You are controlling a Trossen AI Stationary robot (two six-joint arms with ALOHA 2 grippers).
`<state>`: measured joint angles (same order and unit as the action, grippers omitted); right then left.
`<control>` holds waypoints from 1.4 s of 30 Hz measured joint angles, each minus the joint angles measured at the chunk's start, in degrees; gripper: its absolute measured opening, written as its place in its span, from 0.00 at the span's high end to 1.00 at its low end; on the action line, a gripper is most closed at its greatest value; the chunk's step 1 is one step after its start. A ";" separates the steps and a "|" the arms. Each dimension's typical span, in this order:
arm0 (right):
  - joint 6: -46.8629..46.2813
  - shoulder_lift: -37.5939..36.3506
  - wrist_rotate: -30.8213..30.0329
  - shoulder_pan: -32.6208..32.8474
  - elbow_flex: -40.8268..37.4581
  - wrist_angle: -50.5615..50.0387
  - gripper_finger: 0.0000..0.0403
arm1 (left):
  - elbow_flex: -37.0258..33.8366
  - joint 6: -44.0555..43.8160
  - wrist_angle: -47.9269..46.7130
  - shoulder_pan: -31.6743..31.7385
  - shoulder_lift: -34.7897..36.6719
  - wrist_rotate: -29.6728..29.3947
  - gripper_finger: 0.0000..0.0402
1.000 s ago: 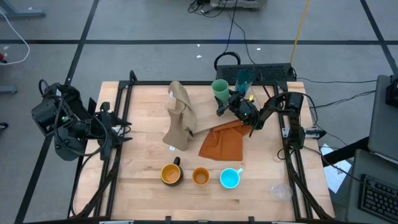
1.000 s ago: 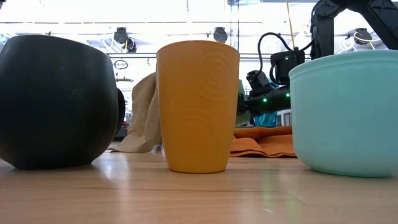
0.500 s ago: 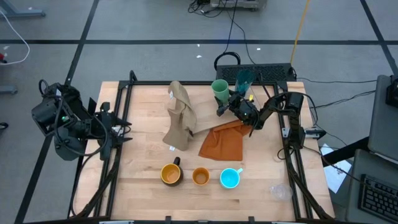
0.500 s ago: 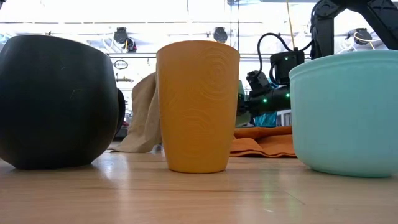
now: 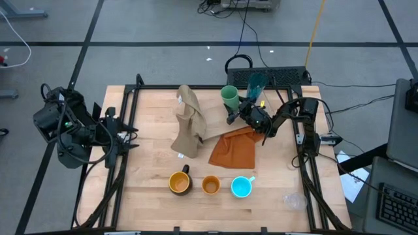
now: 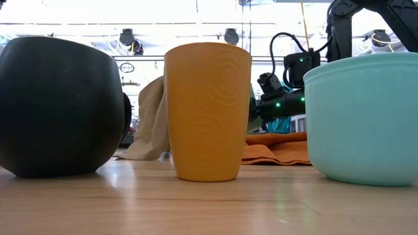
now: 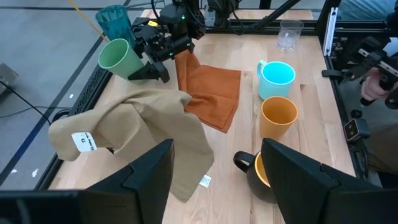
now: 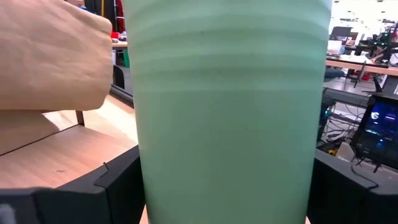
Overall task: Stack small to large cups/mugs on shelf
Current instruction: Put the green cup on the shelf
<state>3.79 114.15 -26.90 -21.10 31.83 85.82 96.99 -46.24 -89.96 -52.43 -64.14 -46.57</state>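
Now the right gripper (image 5: 234, 112) clasps the smooth light green plastic cup (image 5: 229, 95), upright at the table's far edge, fingers (image 8: 118, 186) either side.

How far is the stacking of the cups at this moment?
Done: nothing is stacked yet. The yellow mug, orange cup and cyan mug stand in a row, each apart; the clear glass and teal tumbler stand alone.
In hand: the right end effector is around the light green cup, fingers on both sides.
Left: every cup. The left end effector waits at the table's left edge.
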 joint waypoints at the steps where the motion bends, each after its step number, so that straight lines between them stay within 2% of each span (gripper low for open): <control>1: 0.13 0.00 -0.25 0.00 0.00 0.02 0.21 | 0.00 0.00 0.00 0.01 0.00 0.00 0.40; 6: 0.38 0.00 -2.09 -0.02 -0.02 0.04 0.21 | 0.00 0.00 -0.01 -0.01 0.00 0.00 0.40; 10: 0.37 0.00 -2.10 0.00 -0.02 1.23 0.18 | 0.00 -0.02 0.00 0.00 0.00 0.00 0.40; 27: 1.30 -0.04 -1.44 0.59 -0.02 3.34 0.17 | 0.00 -0.57 -0.01 0.01 0.00 -0.01 0.40; 42: 0.59 -0.04 -1.13 0.85 -0.02 3.52 0.08 | 0.00 -0.57 -0.05 0.01 0.00 -0.02 0.40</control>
<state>4.38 114.10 -28.03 -20.25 31.81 89.34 96.99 -46.81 -90.02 -52.42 -64.14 -46.59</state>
